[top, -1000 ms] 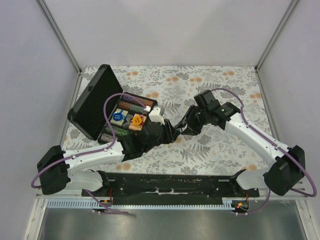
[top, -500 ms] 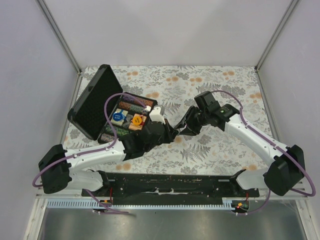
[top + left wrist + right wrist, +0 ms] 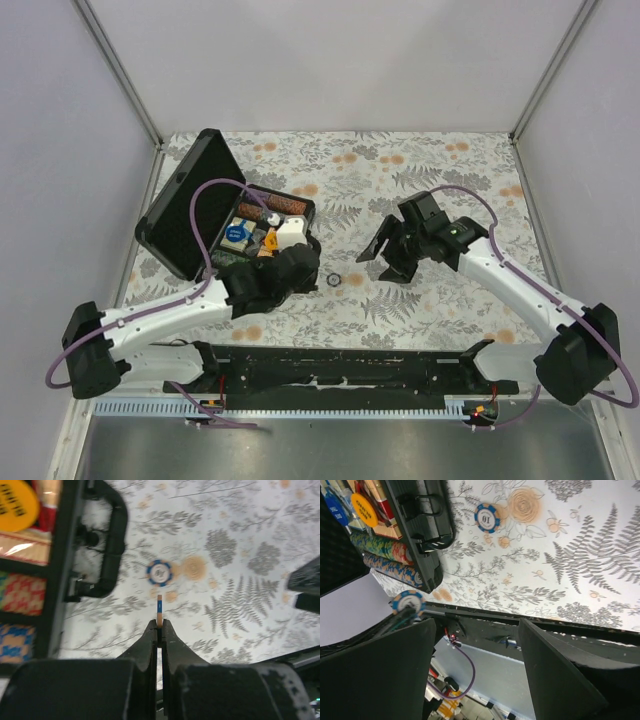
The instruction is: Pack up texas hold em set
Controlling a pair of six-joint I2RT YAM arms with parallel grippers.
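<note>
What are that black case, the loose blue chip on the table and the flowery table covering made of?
Black case: seemingly hard plastic or leatherette, matte, with a dimpled lid lining. Loose chip: likely moulded plastic or clay composite, with blue-white edge spots and a printed centre. Table covering: probably printed cloth or vinyl, lying flat.

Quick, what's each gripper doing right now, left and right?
Left gripper: shut on a poker chip, held edge-on.
Right gripper: open, holding nothing.

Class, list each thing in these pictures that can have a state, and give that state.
briefcase: open, lid raised.
left gripper: shut on a chip, held edge-on.
right gripper: open, empty.
loose chip: lying flat on the table, outside the briefcase.
</note>
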